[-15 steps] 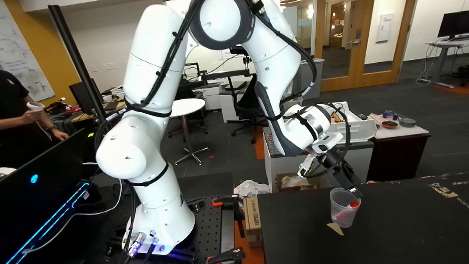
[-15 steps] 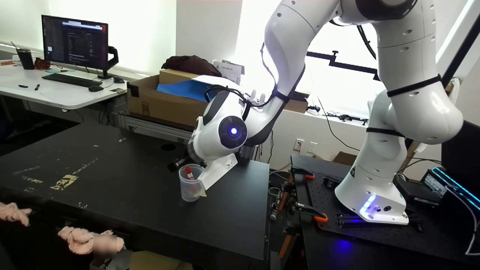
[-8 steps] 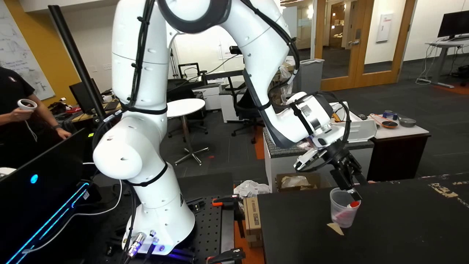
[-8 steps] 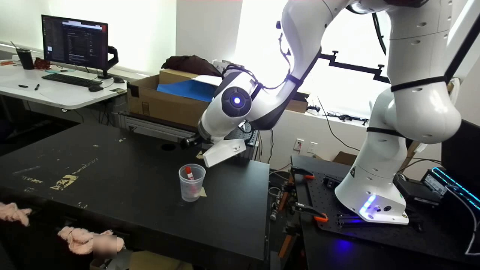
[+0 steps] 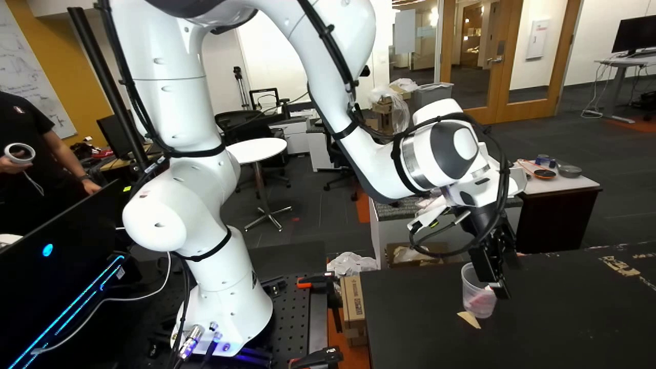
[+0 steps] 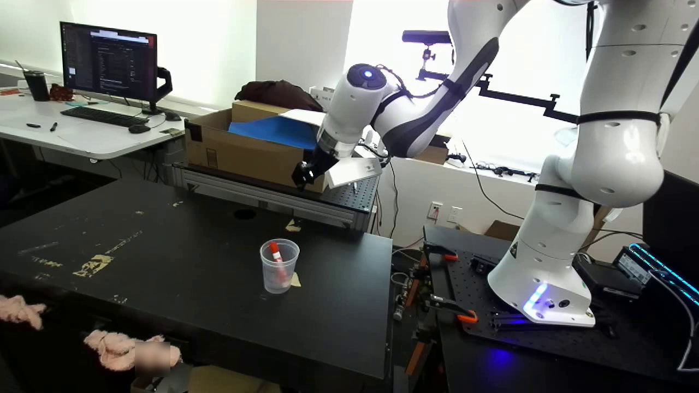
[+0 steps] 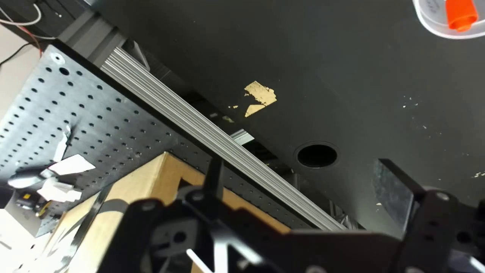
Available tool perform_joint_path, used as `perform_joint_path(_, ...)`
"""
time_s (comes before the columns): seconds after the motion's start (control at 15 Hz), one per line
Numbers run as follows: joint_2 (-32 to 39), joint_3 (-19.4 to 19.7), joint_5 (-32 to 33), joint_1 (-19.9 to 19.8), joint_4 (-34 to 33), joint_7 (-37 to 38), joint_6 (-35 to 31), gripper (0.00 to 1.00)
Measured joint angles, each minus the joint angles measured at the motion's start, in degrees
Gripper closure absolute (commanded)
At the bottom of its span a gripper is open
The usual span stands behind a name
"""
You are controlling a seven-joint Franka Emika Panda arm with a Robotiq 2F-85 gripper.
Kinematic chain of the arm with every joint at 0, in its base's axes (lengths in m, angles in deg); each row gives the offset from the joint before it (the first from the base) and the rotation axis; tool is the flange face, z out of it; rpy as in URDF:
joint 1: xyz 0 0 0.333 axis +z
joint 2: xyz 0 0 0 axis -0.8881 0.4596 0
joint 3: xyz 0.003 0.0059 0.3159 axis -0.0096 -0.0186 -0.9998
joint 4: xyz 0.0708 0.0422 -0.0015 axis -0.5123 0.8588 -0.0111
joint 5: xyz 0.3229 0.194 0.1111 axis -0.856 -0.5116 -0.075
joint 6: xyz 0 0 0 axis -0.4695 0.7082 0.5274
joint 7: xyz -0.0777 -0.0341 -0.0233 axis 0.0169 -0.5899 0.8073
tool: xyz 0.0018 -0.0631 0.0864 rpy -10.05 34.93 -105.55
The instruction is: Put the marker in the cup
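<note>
In an exterior view, the translucent cup [image 6: 273,277] stands upright on the black desk [image 6: 185,289] at lower centre; the marker [image 6: 277,255] leans inside it, red cap [image 6: 274,247] uppermost. The jaws, just left of mid-frame, stand higher and well apart from the cup. In the wrist view they are spread wide; part of the cup, with the cap, occupies the upper right corner, a round hole [image 7: 317,155] in the desk lies right of centre, and a cardboard box [image 7: 147,178] lower left.
</note>
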Motion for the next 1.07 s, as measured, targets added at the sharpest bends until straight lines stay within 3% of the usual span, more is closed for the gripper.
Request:
perform_joint_path(0.13,-1.00,1.17,-6.44,-2.45,2.81,-9.83,-4.92,0.00)
perform_joint_path(0.27,-1.03,-0.12,-12.84,-5.53,5.52,-19.38,-7.05,0.00)
perform_joint_path(0.67,-1.50,-6.04,-34.63,-11.31,8.30,-46.22,-6.82,0.00)
perform_joint_path(1.07,-2.03,-6.47,-35.65,-11.93,8.51,-47.76,-6.67,0.00)
